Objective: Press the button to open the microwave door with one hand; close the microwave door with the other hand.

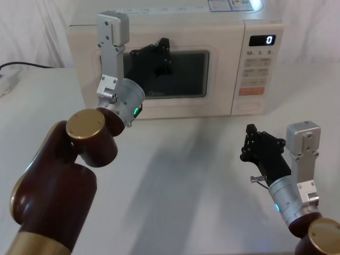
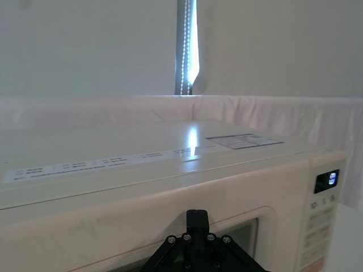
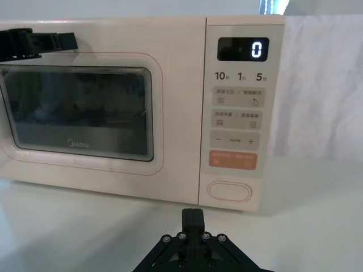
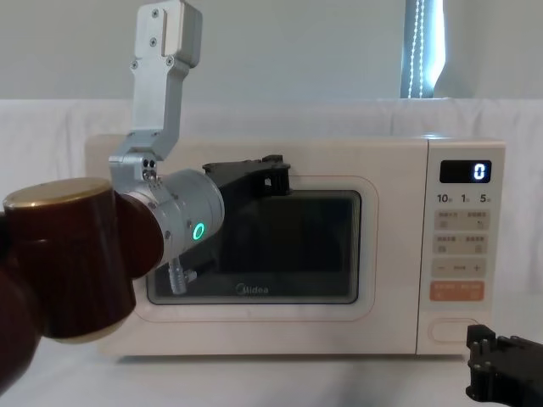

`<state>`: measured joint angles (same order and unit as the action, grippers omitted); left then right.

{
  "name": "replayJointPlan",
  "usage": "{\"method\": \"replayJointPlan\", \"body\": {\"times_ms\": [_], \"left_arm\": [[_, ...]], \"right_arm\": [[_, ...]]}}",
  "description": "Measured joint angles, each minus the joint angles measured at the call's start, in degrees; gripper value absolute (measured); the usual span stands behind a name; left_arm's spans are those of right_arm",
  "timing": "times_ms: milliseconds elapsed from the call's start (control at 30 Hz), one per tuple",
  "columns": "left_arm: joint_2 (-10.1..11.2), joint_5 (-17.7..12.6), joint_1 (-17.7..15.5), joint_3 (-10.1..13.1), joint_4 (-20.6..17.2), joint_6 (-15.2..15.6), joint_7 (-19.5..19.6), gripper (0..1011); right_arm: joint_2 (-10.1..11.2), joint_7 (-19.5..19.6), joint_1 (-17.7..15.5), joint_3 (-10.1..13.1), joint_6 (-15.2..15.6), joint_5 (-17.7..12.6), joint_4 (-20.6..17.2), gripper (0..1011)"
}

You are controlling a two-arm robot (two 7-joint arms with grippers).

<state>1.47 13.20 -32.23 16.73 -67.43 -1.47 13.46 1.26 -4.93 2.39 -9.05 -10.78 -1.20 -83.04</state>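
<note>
Head view: microwave door (image 1: 175, 79) closed, upper centre of frame, on white tabletop (image 1: 175, 170). Left tool (image 1: 159, 53) raised against door's upper left part, over the dark window; finger state cannot tell. Right tool (image 1: 257, 146) low at lower right, off the tabletop, in front of control panel, apart from it; finger state cannot tell. Button (image 1: 249, 107) at panel bottom, right side of frame.

Left wrist view: microwave top and door upper edge, display at right edge.

Right wrist view: button (image 3: 229, 191) centre-lower right, below orange button (image 3: 232, 160); display (image 3: 243, 49) reads 0.

Chest view: left tool (image 4: 267, 178) at door's upper left frame (image 4: 373, 246); right tool (image 4: 496, 369) lower right corner, just below button (image 4: 456, 329).
</note>
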Motion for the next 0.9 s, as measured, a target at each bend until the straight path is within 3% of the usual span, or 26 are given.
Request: {"method": "replayJointPlan", "body": {"times_ms": [400, 600, 900], "left_arm": [[1.4, 1.3, 6.0, -0.6, -8.3, 1.4, -0.3, 0], [3.0, 2.6, 11.8, -1.8, -14.8, 3.7, -1.7, 0], [5.0, 4.3, 18.8, -3.8, -21.8, 4.3, -2.8, 0]], "right_arm": [[0.0, 0.0, 0.0, 0.0, 0.0, 0.0, 0.0, 0], [0.0, 0.0, 0.0, 0.0, 0.0, 0.0, 0.0, 0], [0.0, 0.0, 0.0, 0.0, 0.0, 0.0, 0.0, 0]]}}
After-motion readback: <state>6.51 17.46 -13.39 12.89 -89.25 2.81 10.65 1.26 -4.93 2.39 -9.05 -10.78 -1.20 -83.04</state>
